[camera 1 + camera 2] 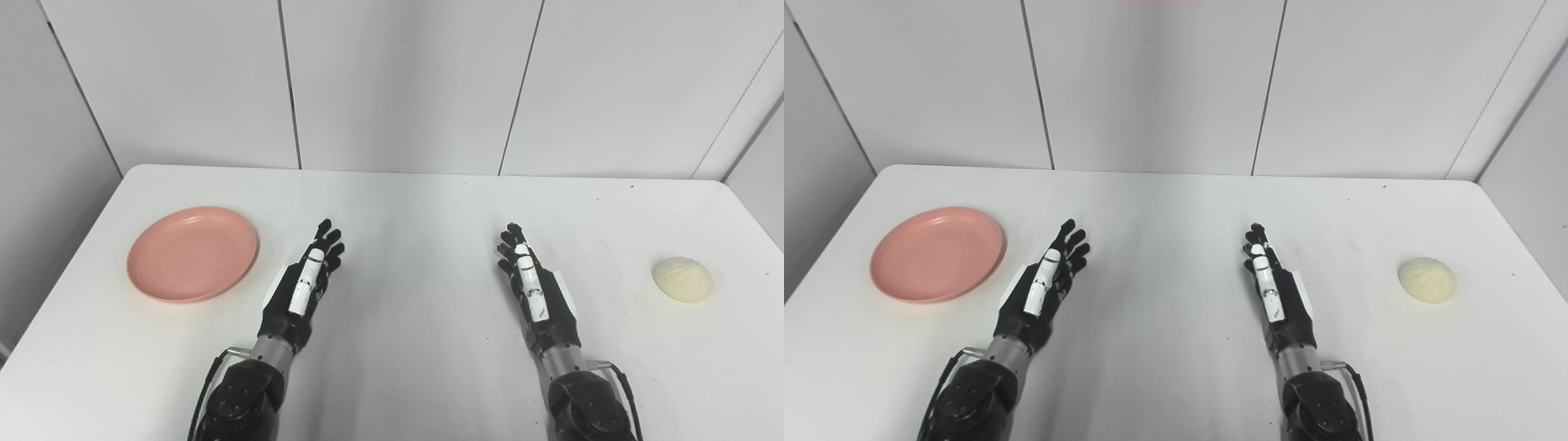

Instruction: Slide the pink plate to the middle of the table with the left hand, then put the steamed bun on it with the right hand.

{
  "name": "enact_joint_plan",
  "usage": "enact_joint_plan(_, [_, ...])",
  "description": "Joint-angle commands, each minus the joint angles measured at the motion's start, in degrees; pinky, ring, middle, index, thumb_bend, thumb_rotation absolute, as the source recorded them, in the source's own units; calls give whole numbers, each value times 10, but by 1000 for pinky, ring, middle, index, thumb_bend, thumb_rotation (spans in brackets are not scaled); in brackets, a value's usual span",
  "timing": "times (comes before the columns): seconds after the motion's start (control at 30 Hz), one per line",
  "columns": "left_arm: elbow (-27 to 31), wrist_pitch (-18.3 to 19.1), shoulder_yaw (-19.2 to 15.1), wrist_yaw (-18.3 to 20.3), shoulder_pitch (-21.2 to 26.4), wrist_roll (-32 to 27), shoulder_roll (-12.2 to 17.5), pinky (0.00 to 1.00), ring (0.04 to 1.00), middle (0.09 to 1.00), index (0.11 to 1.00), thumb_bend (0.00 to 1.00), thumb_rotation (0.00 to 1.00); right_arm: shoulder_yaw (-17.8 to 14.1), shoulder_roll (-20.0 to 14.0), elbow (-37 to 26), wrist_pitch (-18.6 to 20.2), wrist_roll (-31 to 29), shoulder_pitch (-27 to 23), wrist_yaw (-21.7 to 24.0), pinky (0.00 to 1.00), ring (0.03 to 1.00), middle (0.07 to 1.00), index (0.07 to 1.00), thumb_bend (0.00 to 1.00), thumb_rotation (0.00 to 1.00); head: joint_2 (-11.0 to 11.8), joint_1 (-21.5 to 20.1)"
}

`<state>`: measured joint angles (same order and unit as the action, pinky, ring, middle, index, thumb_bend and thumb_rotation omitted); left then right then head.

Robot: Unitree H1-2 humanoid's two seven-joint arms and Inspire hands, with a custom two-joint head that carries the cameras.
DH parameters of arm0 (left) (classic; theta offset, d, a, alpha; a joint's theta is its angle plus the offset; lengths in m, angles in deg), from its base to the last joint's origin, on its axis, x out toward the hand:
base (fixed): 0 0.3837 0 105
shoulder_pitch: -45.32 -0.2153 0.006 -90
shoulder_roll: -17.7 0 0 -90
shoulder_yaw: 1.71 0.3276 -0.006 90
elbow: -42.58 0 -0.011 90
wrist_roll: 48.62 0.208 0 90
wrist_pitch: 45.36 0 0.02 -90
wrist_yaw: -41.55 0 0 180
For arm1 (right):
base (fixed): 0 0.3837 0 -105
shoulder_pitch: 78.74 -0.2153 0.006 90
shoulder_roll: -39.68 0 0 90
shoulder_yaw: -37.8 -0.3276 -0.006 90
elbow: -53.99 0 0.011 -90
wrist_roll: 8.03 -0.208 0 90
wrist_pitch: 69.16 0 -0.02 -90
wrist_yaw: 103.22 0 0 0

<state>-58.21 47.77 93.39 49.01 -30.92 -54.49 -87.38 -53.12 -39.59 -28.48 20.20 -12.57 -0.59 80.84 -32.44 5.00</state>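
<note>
A round pink plate (192, 253) lies empty on the left part of the white table (416, 208). A pale steamed bun (682, 279) sits near the table's right edge. My left hand (306, 282) is just right of the plate, apart from it, edge-on with fingers stretched forward, open and holding nothing. My right hand (534, 283) mirrors it right of centre, open and empty, a good distance left of the bun.
Grey wall panels (398, 79) rise behind the table's far edge. Between the two hands the tabletop shows only bare white surface with a few small dark specks.
</note>
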Motion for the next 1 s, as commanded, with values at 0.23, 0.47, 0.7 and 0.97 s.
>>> enact_joint_plan(0.23, [-85,4,14,-5,-5,24,-20,973,964,980,982,507,1000,-9,-13,40,-21,-21,17,25,996,975,984,993,209,1000,21,92])
enact_joint_plan(0.47, [-116,-10,17,-22,8,43,-40,974,971,981,985,509,1000,-21,-22,35,-9,-34,17,28,998,973,984,997,181,1000,36,152])
enact_joint_plan(0.7, [-142,-30,18,-30,19,53,-52,967,969,984,989,496,1000,-26,-29,31,-1,-45,15,34,1000,989,995,1000,149,1000,41,173])
enact_joint_plan(0.97, [-143,-25,17,-37,20,59,-56,966,963,975,980,496,1000,-25,-30,18,9,-44,17,33,1000,995,1000,1000,126,1000,38,174])
